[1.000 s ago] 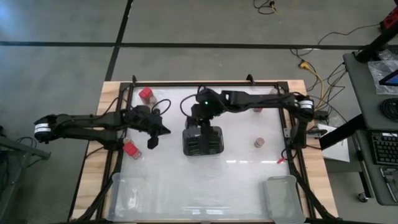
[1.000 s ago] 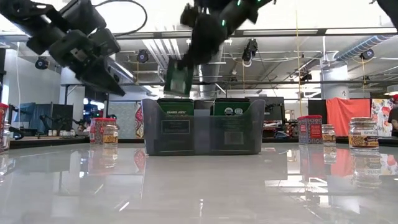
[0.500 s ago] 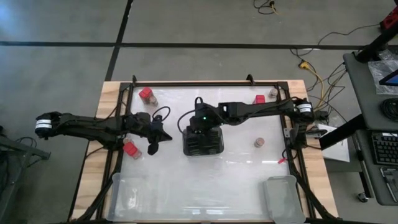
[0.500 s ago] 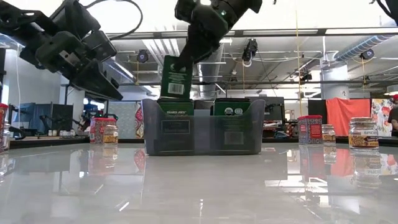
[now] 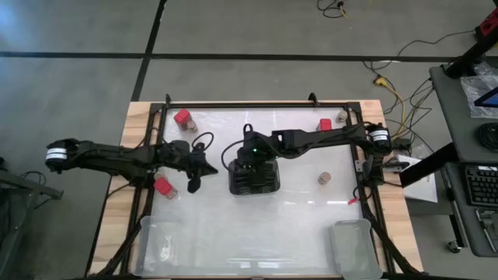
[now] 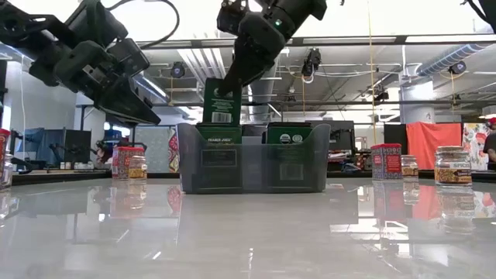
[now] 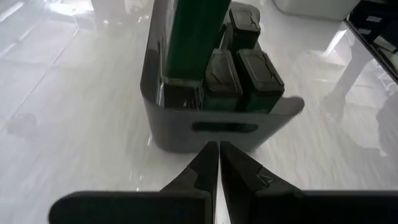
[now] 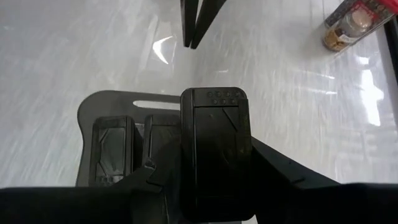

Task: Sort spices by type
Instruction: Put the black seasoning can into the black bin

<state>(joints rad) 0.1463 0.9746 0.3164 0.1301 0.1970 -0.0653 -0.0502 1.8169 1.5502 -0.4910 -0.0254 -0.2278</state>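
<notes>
Right now your right hand (image 6: 236, 77) is pinched on a tall green tin (image 6: 222, 101) with a flat dark lid (image 8: 216, 149). It holds the tin close to upright, with its lower end at the rim of the dark slotted holder (image 5: 253, 179) in the middle of the table (image 5: 296, 225). From the left wrist view, the tin (image 7: 193, 37) stands in a corner slot and rises well above the other green tins with dark lids (image 7: 252, 71) seated in the holder.

You can see the rest of the spices scattered around it. A red box (image 5: 183, 117) sits with a small tan-topped jar (image 5: 192, 124) just beside it at the far left. A second red box (image 5: 163, 186) lies at the left, near your left arm. A third red box (image 5: 325, 124) and another jar (image 5: 341, 117) sit at the far right. One jar (image 5: 324, 178) stands alone to the right of the holder. In the low view the red boxes (image 6: 386, 161) show patterned sides, and the jars (image 6: 408, 166) are short and round with labels.

Your left hand (image 7: 219, 152) has its fingers pressed together on nothing. It hovers above the table just left of the holder and points at it.

Two clear bins (image 5: 167, 247) sit along the near edge of the table, one at each corner.
</notes>
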